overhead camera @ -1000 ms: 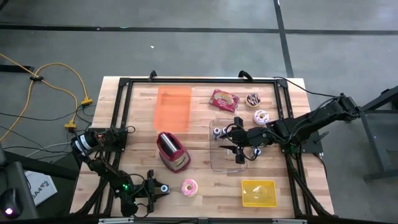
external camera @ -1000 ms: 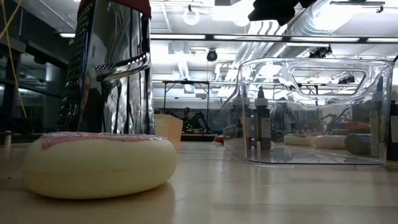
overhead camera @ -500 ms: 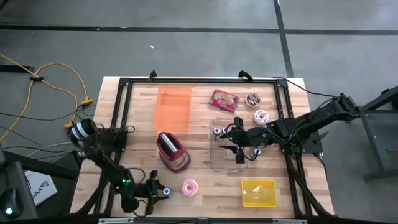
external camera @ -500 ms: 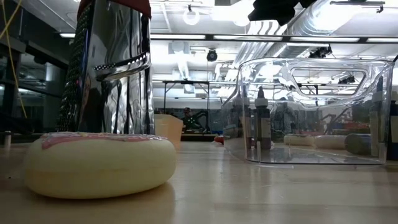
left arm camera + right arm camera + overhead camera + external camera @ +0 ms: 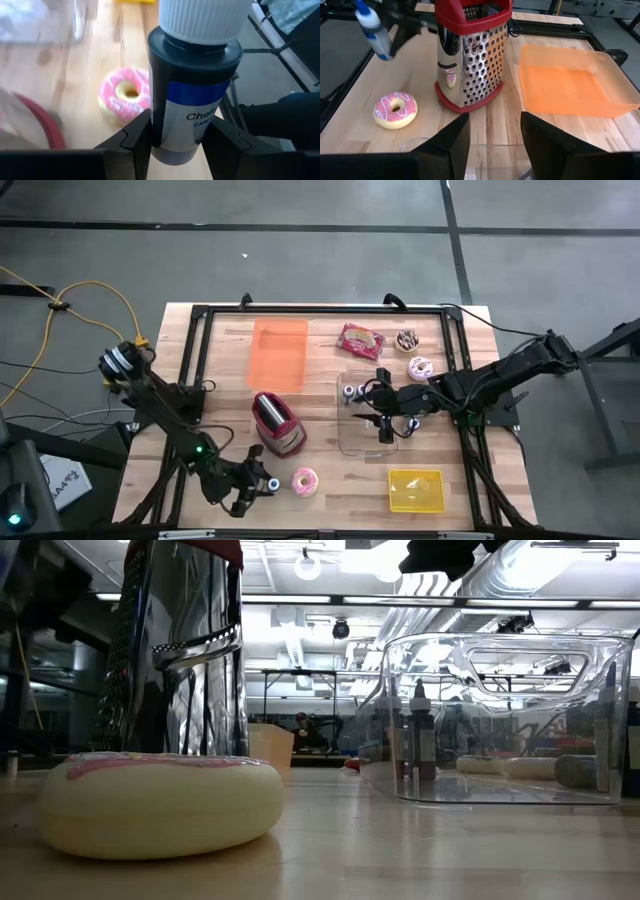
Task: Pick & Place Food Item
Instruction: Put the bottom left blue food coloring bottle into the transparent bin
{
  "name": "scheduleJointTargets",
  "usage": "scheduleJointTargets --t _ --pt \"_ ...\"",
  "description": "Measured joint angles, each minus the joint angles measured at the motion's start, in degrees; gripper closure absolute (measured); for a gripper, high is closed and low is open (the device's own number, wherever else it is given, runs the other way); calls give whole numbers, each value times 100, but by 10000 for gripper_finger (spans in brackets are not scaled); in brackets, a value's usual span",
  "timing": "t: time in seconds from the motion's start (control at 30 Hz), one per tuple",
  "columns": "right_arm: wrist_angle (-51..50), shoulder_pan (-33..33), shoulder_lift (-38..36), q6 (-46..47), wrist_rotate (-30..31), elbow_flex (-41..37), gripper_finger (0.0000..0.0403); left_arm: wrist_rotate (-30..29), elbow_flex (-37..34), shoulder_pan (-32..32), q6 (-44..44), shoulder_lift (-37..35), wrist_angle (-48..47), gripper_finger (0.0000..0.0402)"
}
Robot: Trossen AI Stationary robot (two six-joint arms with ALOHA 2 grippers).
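My left gripper (image 5: pixel 258 480) is near the table's near edge, just left of a pink-iced donut (image 5: pixel 304 481) that lies flat on the wood. It is shut on a dark bottle (image 5: pixel 192 95) with a blue label and a white ribbed cap. The right wrist view shows that bottle (image 5: pixel 374 30) held up left of the grater. My right gripper (image 5: pixel 385 420) hangs open over a clear plastic container (image 5: pixel 368 430), touching nothing. A similar bottle (image 5: pixel 421 735) stands at the container. My left gripper pinches the bottle's lower body (image 5: pixel 175 145) between its two fingers (image 5: pixel 135 140), one on each side. The bottle runs across the fingers, with its white cap (image 5: pixel 205 20) at the upper end, above the fingers. The bottle is lifted clear of the table and tilted.
A red-and-steel grater (image 5: pixel 278 423) stands mid-table, with an orange tray (image 5: pixel 279 352) beyond it. A red packet (image 5: pixel 360 340), a chocolate donut (image 5: pixel 406 340) and a white-iced donut (image 5: pixel 419 367) lie far right. A yellow tub (image 5: pixel 415 490) sits near right. A black frame (image 5: pixel 195 360) rims the table.
The left arm's upper links have swung toward the table's far edge. Its gripper has turned and shifted a little toward the pink donut, still shut on the bottle.
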Motion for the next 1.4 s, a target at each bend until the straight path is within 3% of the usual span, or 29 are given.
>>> scheduleJointTargets --t 0.33,0.67,0.83,1.4 --pt "45 -1 0 0 0 -1 240 41 1175 60 701 -646 -1834 261" --pt "111 0 0 0 0 0 240 106 2862 506 1501 -1007 -3917 261" --pt "129 -2 0 0 0 0 240 673 3497 1131 1924 -1002 -4507 261" --pt "125 -2 0 0 0 -2 240 2995 4377 4107 3350 -674 -5558 261"
